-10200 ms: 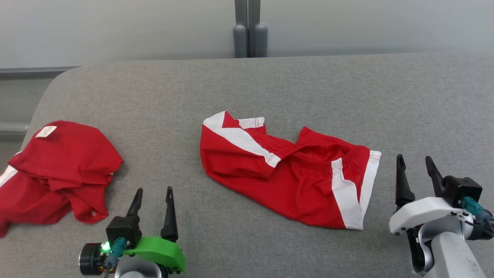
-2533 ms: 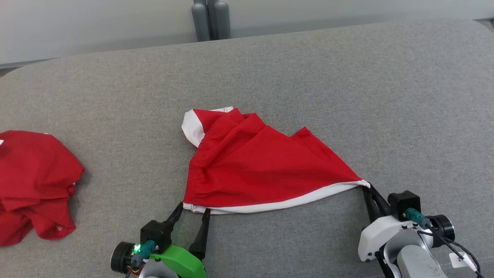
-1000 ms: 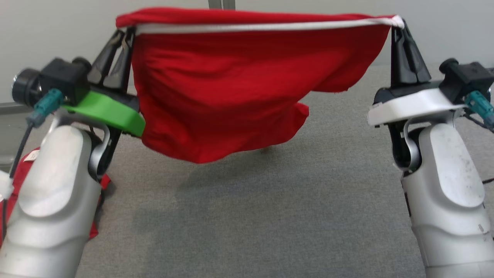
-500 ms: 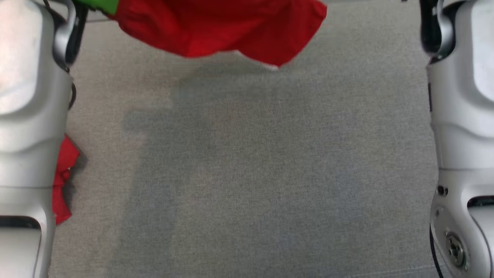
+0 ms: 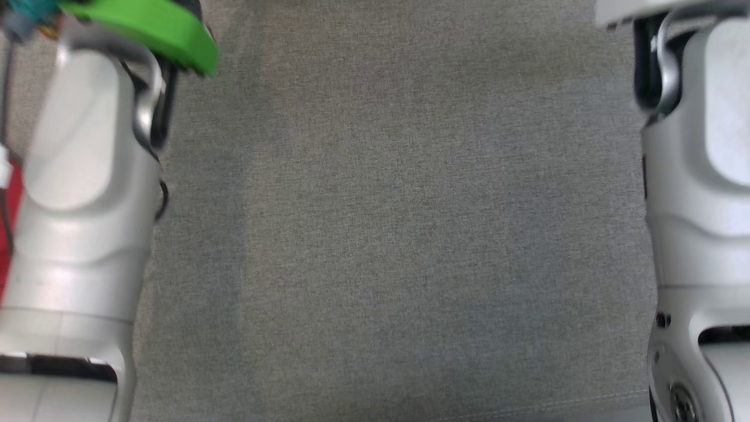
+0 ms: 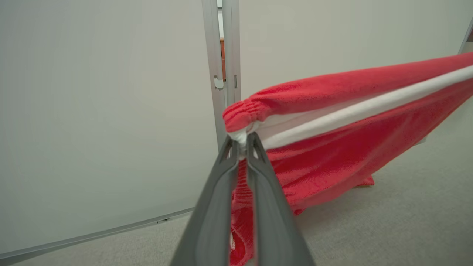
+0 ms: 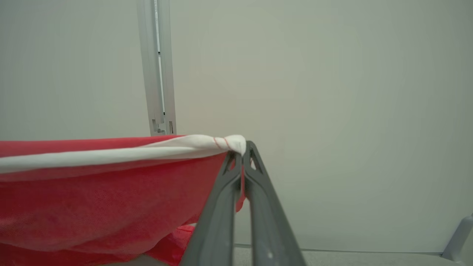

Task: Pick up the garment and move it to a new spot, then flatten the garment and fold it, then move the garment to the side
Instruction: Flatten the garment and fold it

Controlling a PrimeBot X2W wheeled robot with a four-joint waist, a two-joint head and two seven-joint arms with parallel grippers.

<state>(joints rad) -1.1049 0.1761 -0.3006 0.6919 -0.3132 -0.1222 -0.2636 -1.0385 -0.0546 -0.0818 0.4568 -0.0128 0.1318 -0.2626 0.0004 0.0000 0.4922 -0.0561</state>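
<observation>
Between both grippers [image 6: 242,143] [image 7: 242,150], garment [image 6: 332,159] hangs.

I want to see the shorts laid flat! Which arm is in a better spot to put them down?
Neither left nor right alone: the left gripper pinches the waistband end, the right gripper the white-edged corner, with the shorts stretched between them. Both should probably lower together.

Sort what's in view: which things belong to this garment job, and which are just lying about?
Job: red garment, stretched in the air; left gripper, shut on one end; right gripper, shut on the other; grey table below.
Lying about: red cloth at the head view's left edge; grey post on the wall.
</observation>
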